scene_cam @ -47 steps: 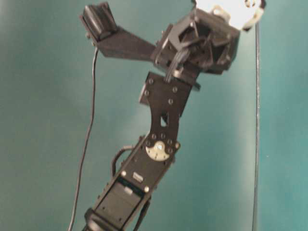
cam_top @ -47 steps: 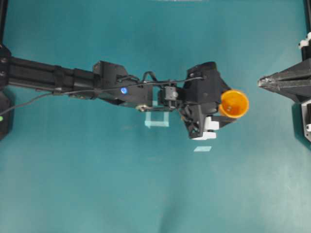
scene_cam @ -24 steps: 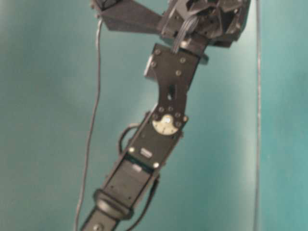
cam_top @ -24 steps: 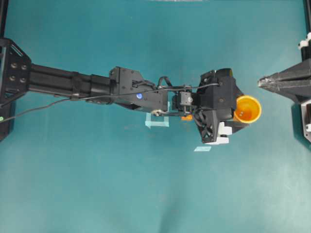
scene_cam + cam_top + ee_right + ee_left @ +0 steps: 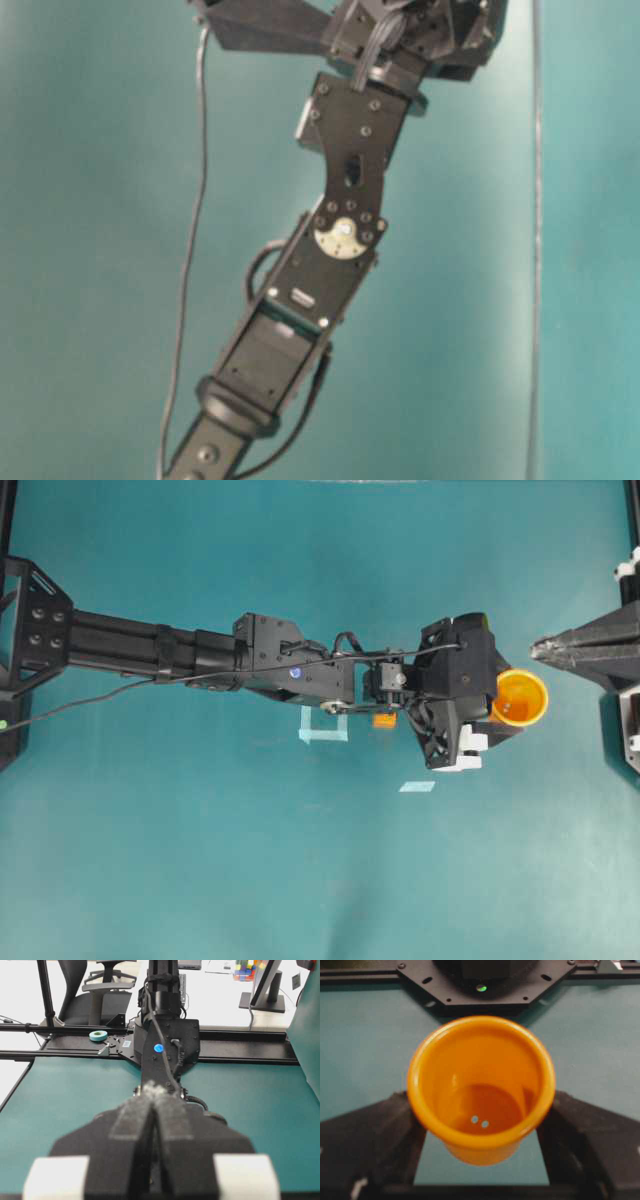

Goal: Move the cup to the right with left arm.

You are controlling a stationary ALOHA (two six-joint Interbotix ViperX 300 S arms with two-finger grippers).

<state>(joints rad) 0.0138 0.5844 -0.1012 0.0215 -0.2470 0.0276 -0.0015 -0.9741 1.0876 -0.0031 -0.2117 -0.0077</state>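
Cup point(image 5: 520, 697) grasped in left pincer point(image 5: 505, 705), orange cube point(image 5: 384, 720) under arm, clenched right pincer point(image 5: 537, 649) near

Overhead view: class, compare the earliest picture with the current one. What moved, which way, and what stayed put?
The left arm reached further right, carrying the cup between its end effector's fingers toward the right end effector. An orange cube came into view beneath the arm. The right end effector and the tape marks stayed put.

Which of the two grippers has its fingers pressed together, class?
The right gripper, parked at the table's right edge, tapers to a shut point. The left gripper instead has its fingers spread either side of the orange cup.
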